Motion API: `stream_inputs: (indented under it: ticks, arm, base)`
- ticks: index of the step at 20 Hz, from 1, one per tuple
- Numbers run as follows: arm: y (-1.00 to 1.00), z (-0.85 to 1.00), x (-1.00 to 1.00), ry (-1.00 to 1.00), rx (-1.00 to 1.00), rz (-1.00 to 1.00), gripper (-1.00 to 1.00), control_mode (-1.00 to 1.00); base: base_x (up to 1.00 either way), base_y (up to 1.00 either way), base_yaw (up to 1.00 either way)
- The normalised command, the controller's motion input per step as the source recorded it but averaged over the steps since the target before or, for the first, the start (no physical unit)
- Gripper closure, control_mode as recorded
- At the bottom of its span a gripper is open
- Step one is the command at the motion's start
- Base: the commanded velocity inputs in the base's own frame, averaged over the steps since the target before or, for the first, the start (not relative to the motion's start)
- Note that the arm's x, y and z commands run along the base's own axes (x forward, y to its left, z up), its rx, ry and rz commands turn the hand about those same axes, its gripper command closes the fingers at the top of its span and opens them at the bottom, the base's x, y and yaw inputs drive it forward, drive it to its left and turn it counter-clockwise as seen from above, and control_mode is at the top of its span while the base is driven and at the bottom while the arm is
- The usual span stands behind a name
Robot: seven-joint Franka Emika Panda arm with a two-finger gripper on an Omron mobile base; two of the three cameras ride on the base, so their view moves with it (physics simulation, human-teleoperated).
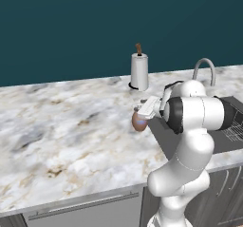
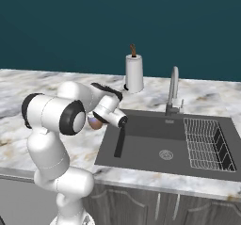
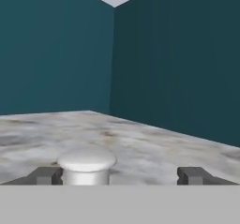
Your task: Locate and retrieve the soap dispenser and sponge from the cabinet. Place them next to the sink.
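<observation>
Landmark: sink [image 2: 141, 154], one, dark basin set in the marble tabletop [image 1: 57, 126].

Soap dispenser [image 1: 139, 122]: one, reddish-brown, standing on the tabletop just beside the sink's left rim. Partly hidden behind my gripper in both base views; its white pump top [image 3: 86, 164] is cut off at the bottom of the hand view, close to one finger.

My fingers [image 3: 45, 175]: two, spread wide, holding nothing; the pump top stands between them, nearer the left one in the hand view.

Paper-towel roll [image 2: 134, 73]: one, upright behind the sink.

Faucet [image 2: 173, 93]: one, at the sink's back edge.

Wire rack [image 2: 206, 144]: one, inside the sink's right end.
</observation>
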Motion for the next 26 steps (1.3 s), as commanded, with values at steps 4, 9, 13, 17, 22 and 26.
stream_inputs:
  ticks: [4,9,13,17,22,26]
  arm:
    - [-0.03,0.04,-0.05,0.08,0.00,0.00,-1.00,-1.00]
    - [-0.10,0.05,-0.20,0.11,-0.02,0.00,-1.00,-1.00]
    - [-0.09,0.00,-0.34,0.08,-0.06,0.00,-1.00,-1.00]
    - [-0.09,0.03,-0.32,0.05,-0.08,0.00,-1.00,-1.00]
    - [-0.14,0.24,-0.36,0.04,-0.13,0.00,-1.00,-1.00]
    - [-0.14,0.30,-0.29,0.05,-0.20,-0.03,-1.00,-1.00]
  base:
    - [0.00,0.00,0.00]
    - [0.00,0.00,0.00]
    - [0.00,0.00,0.00]
    - [0.00,0.00,0.00]
    - [0.00,0.00,0.00]
    - [0.00,0.00,0.00]
